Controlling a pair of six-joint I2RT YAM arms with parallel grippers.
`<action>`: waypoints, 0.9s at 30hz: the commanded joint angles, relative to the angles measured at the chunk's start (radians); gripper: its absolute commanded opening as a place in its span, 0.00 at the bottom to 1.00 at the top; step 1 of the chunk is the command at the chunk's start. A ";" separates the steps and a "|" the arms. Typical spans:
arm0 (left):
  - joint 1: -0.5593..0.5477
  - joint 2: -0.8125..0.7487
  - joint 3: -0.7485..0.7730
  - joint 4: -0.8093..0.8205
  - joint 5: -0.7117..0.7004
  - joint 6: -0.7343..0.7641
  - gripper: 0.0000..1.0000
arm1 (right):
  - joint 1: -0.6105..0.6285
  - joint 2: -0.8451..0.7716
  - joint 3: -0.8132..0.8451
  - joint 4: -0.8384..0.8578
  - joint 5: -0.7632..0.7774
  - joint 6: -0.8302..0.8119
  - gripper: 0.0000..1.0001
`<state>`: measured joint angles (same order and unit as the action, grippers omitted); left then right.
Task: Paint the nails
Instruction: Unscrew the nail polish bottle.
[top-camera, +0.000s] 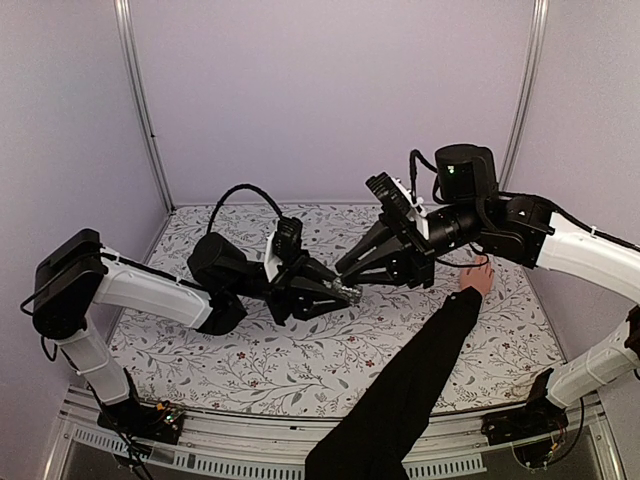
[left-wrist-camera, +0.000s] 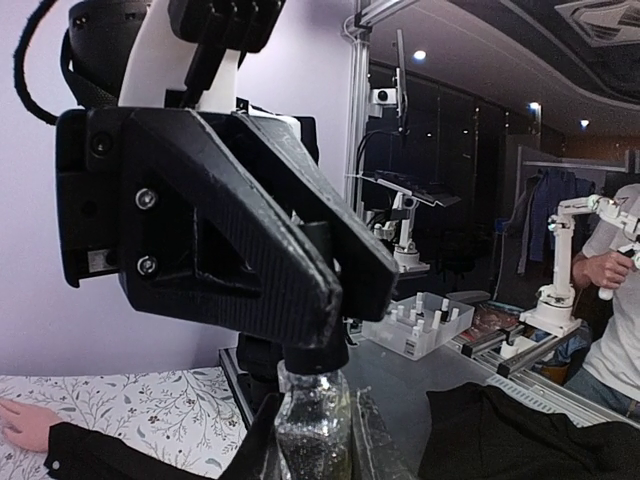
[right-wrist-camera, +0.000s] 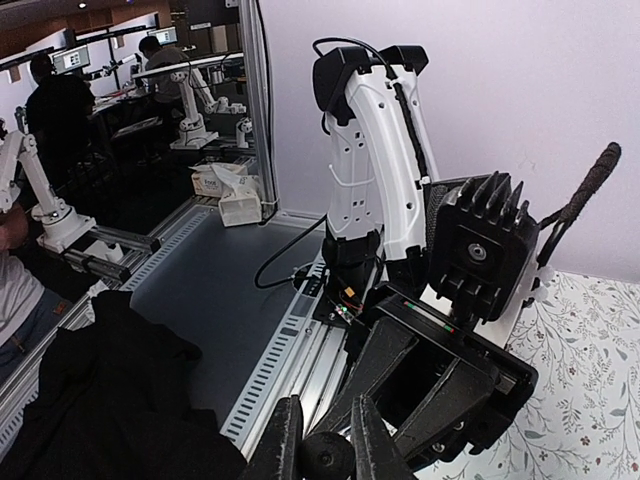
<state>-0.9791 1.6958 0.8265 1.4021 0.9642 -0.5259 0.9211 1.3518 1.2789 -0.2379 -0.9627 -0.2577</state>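
Note:
A small glittery bottle (left-wrist-camera: 312, 432) stands between the fingers of my left gripper (left-wrist-camera: 312, 445), which is shut on it. My right gripper (right-wrist-camera: 327, 448) is shut on the bottle's black cap (right-wrist-camera: 328, 458), which sits on the bottle's neck (left-wrist-camera: 315, 358). In the top view the left gripper (top-camera: 338, 292) and right gripper (top-camera: 349, 272) meet tip to tip above the table's middle. A bare hand (top-camera: 478, 276) with a long black sleeve (top-camera: 410, 390) rests palm down to the right, under the right arm. Its nails are too small to make out. The hand (left-wrist-camera: 22, 424) also shows at the lower left of the left wrist view.
A floral cloth (top-camera: 250, 355) covers the table. Metal frame posts (top-camera: 145, 110) stand at the back corners. The sleeved arm crosses the table's front right edge. Beyond the table a clear tray of small bottles (left-wrist-camera: 430, 325) sits on a grey bench.

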 joint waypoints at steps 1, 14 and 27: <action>-0.006 -0.016 0.007 0.160 0.142 0.018 0.00 | -0.026 -0.011 0.033 -0.018 -0.001 -0.015 0.07; 0.028 -0.109 -0.066 -0.078 -0.164 0.239 0.00 | -0.027 -0.068 -0.007 0.028 0.175 0.059 0.74; -0.057 -0.169 -0.053 -0.357 -0.824 0.511 0.00 | -0.027 -0.093 -0.048 0.138 0.601 0.274 0.74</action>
<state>-0.9821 1.5417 0.7525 1.1572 0.4217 -0.1532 0.9001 1.2709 1.2427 -0.1532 -0.5842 -0.0898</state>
